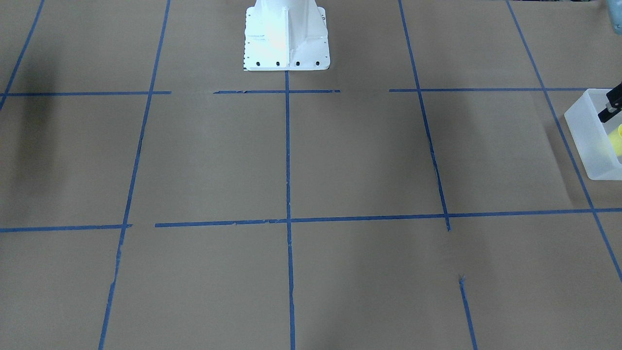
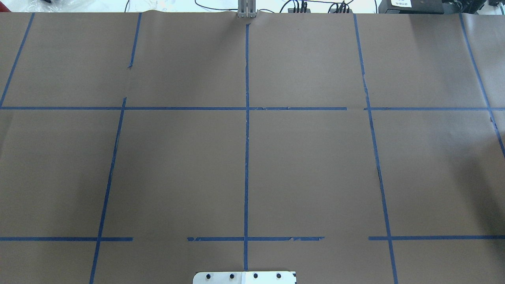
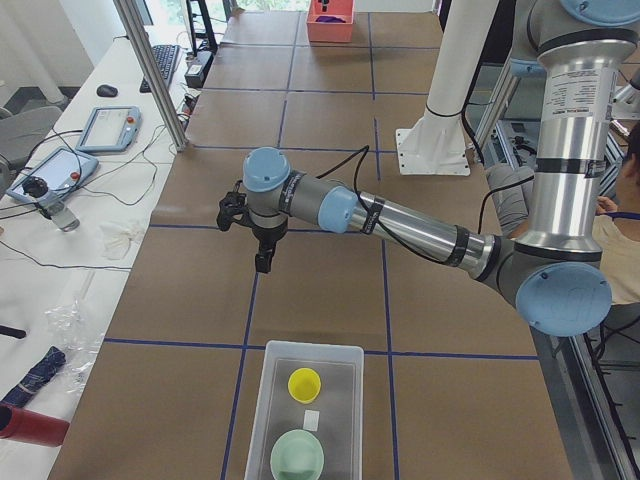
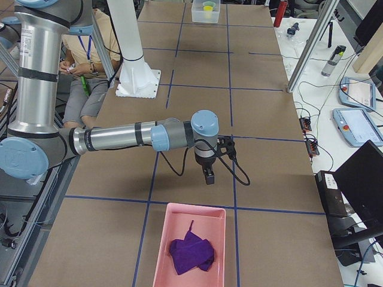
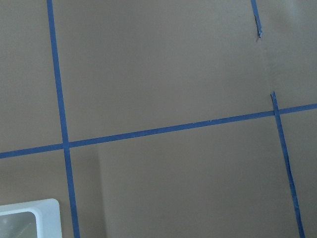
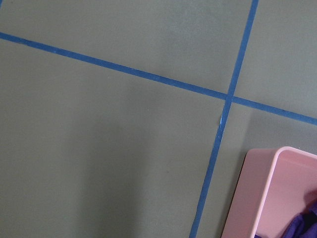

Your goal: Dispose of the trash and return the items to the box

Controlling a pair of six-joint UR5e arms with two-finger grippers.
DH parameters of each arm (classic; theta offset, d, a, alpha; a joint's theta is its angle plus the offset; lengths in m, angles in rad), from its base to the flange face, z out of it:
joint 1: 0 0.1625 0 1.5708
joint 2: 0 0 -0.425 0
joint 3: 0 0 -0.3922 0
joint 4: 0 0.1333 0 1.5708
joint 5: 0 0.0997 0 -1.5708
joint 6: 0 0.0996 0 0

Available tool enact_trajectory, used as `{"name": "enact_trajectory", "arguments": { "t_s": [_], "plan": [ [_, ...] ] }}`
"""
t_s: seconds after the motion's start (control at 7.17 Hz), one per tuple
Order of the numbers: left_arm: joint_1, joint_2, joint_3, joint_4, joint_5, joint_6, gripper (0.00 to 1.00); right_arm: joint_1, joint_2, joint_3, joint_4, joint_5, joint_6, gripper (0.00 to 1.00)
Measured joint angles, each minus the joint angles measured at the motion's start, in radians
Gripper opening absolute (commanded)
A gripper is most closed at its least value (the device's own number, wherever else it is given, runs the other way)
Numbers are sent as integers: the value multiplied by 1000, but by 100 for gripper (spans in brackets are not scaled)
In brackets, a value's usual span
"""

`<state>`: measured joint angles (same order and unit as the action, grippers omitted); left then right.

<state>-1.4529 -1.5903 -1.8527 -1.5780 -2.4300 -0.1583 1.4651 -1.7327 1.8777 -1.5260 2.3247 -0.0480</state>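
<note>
The frosted white box (image 3: 312, 347) stands at the table's left end. In it are the yellow cup (image 3: 304, 384), a pale green bowl (image 3: 297, 455) and a small white label. The box (image 1: 585, 131) and cup (image 1: 617, 138) also show at the front-facing view's right edge, and a box corner (image 5: 29, 218) shows in the left wrist view. My left gripper (image 3: 262, 262) hangs above bare table just beyond the box; a black part of it (image 1: 613, 104) shows. My right gripper (image 4: 208, 174) hangs above the table near a pink tray (image 4: 160, 239). I cannot tell whether either is open or shut.
The pink tray (image 6: 267, 193) at the table's right end holds a crumpled purple cloth (image 4: 191, 251). The white robot base (image 1: 286, 34) stands at the table's middle edge. Blue tape lines grid the brown paper. A person sits behind the robot (image 4: 90, 54).
</note>
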Motion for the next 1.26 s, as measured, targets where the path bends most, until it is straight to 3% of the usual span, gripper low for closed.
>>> {"name": "enact_trajectory", "arguments": {
  "t_s": [0.84,1.26],
  "plan": [
    [-30,-2,62,-15,100,138,100,-2,8,-28,3,62,4,100],
    [-48,-9,77,-12,104,183,100,-10,33,-34,4,75,9,100]
  ]
}}
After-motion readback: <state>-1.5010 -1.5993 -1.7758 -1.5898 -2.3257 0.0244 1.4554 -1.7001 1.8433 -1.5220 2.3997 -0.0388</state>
